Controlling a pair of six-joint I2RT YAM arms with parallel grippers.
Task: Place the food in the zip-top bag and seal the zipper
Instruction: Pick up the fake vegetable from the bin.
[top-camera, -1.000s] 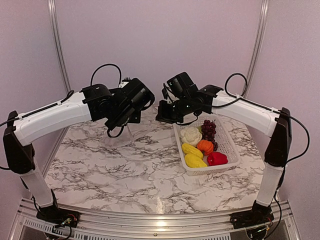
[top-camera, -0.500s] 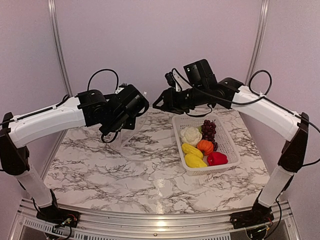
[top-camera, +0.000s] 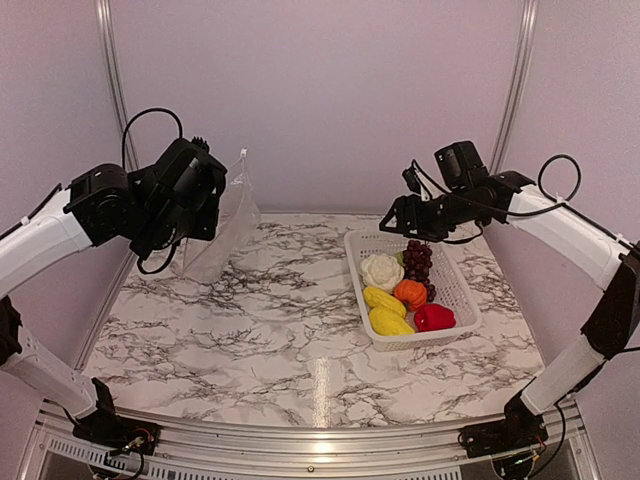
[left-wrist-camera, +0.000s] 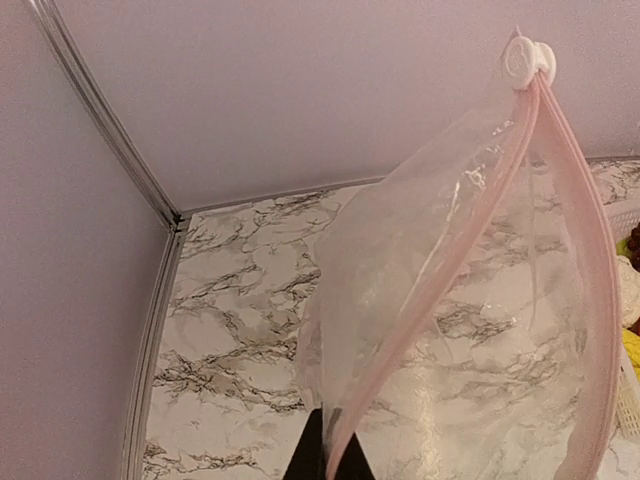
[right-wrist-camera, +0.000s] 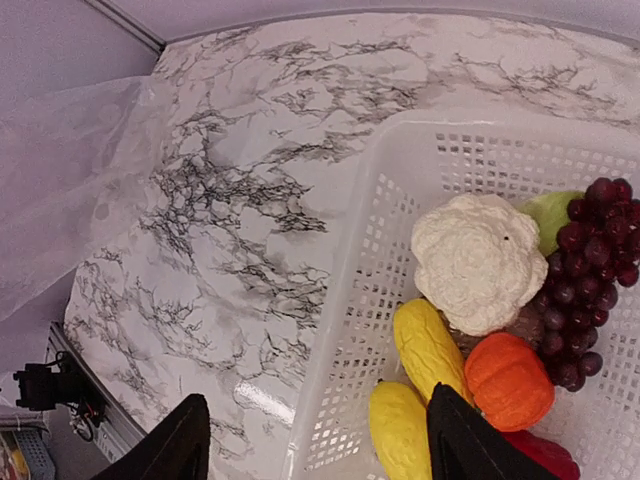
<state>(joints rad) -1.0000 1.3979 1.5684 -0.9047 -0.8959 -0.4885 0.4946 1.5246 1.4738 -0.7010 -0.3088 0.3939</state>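
Top external: L arm has the clear crinkly plastic zip-top bag (top-camera: 225, 220) lifted at the far-left corner of the marbled tabletop (top-camera: 280, 330). Gripped how?

– Left wrist cam: the left gripper (left-wrist-camera: 333, 452) is pinching one end of the pale pinkish zipper strip (left-wrist-camera: 500, 165). Bag hangs loose, mouth gaping, nothing inside.

R side?

– The right gripper (right-wrist-camera: 318, 425) has its fingers spread wide and empty, hovering over the white latticed plastic basket (right-wrist-camera: 350, 330). All the food's in there: white cauliflower (right-wrist-camera: 478, 260), dark purple grape bunch (right-wrist-camera: 595, 250), two yellow pieces (right-wrist-camera: 430, 345), orange piece, pale green piece, red pepper (top-camera: 433, 317).

Risks?

– Bag's held by one edge only, so the mouth may sag shut, and R could drop a piece on the rim or shove the film aside. That thin pinch might slip too. Bag & basket sit well apart, so it's a long carry per item. Smooth round toys may squirt out of the jaws.
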